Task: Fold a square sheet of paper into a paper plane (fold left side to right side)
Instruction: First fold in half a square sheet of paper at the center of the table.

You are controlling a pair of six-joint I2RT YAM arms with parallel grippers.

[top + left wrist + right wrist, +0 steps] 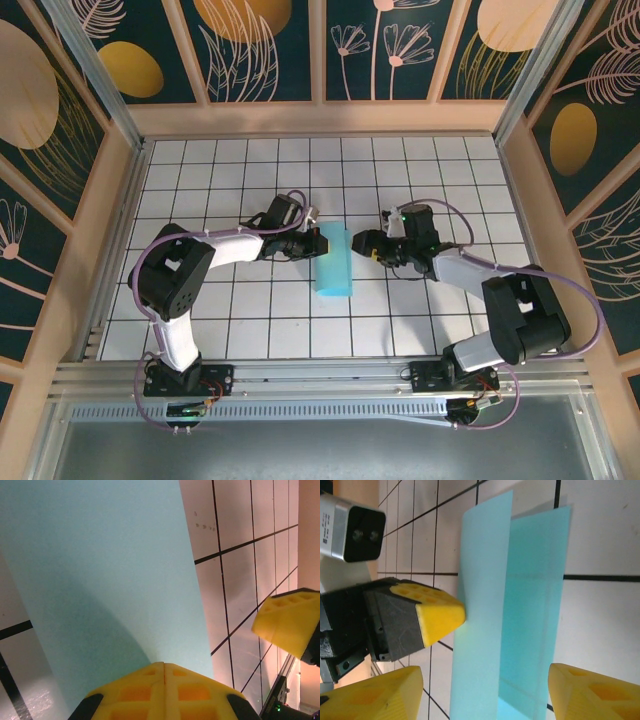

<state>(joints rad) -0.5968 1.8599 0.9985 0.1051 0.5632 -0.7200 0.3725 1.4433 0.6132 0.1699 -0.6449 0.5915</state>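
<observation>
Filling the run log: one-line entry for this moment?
turquoise paper sheet: folded over, one flap lifted | left gripper: shut, tip at lifted flap's edge | right gripper: open, beside sheet's right edge

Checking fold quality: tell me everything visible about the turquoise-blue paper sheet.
The thin, plain turquoise-blue paper sheet is unmarked, folded over into a narrow rectangle lying on the white tiled table between the arms. The layers don't line up: the paler upper flap sits loose and skewed, leaving a strip of the lower layer bare. The shut left gripper touches its left edge; whether it pinches the flap is unclear. The open right gripper sits at its right side, holding nothing.
</observation>
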